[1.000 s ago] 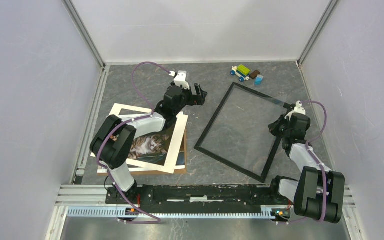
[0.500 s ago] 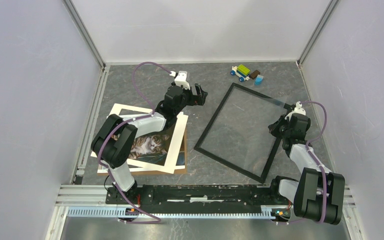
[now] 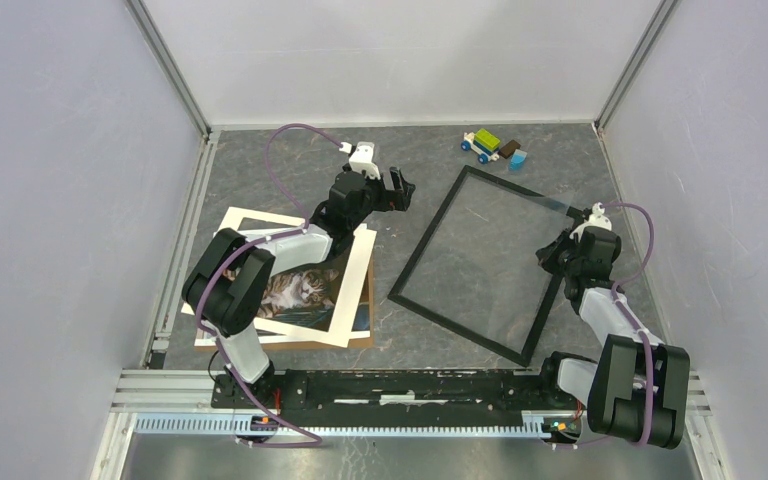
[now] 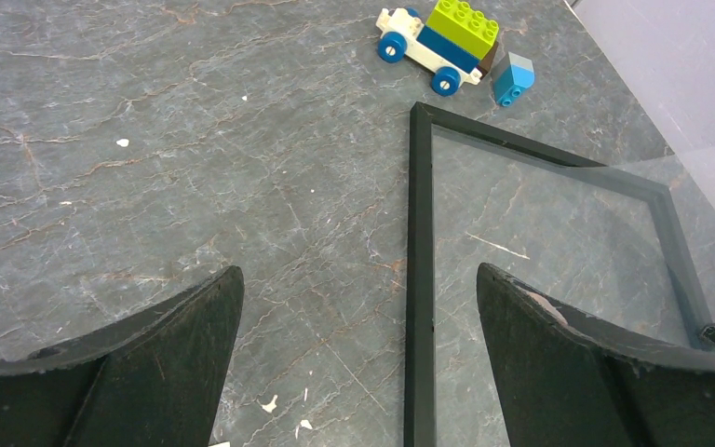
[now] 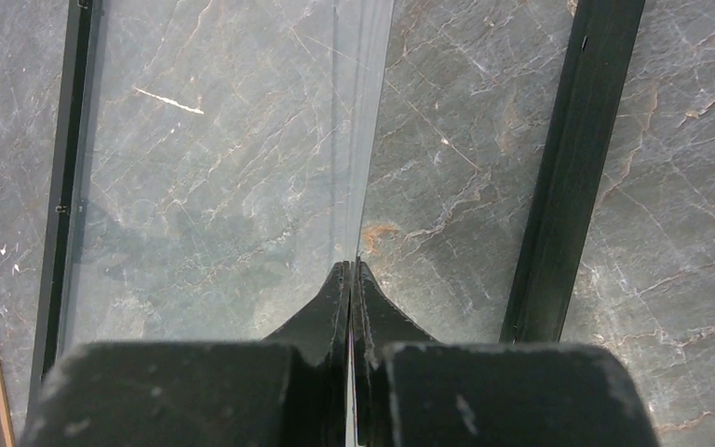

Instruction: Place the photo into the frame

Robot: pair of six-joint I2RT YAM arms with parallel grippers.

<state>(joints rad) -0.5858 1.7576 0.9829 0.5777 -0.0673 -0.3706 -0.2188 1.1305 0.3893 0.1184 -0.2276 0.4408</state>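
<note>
The photo, a tabby cat print with a loose white mat on top, lies face up at the left, partly under my left arm. The black frame lies flat at the centre right; its left rail shows in the left wrist view. My left gripper hovers open between photo and frame, holding nothing. My right gripper is shut on the edge of a clear pane that slants up over the frame, whose right rail lies beside the fingers.
A brown backing board lies under the photo. A toy brick car and a blue brick sit at the back, beyond the frame's far corner. Walls close in the table on three sides.
</note>
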